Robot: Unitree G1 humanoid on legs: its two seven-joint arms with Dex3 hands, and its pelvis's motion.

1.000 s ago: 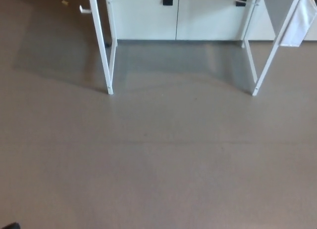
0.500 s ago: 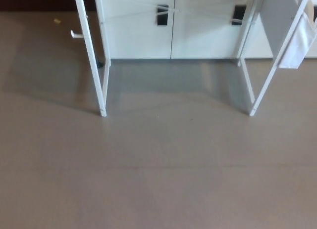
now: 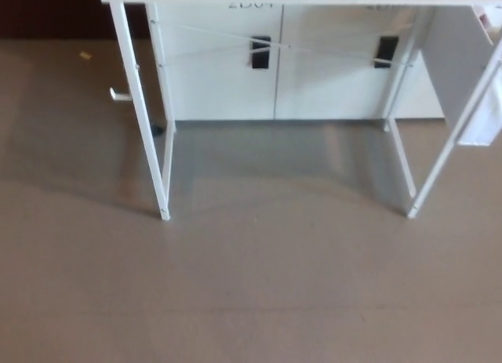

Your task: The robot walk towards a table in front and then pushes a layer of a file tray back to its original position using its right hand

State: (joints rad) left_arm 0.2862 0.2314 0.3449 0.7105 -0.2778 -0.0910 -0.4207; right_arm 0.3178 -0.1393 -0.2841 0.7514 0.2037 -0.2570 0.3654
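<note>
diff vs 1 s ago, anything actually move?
Only the camera: the whole view shifted, so the white table legs sit lower in frame and its top edge now shows. Floor and white cabinet behind look unchanged. Neither hand is in view; no file tray visible.

The table point(image 3: 141, 104) is standing on the floor point(image 3: 251, 292) at the far side of the view, with cabinets point(image 3: 274, 73) sitting behind its legs and a small scrap point(image 3: 85, 55) lying far left.
</note>
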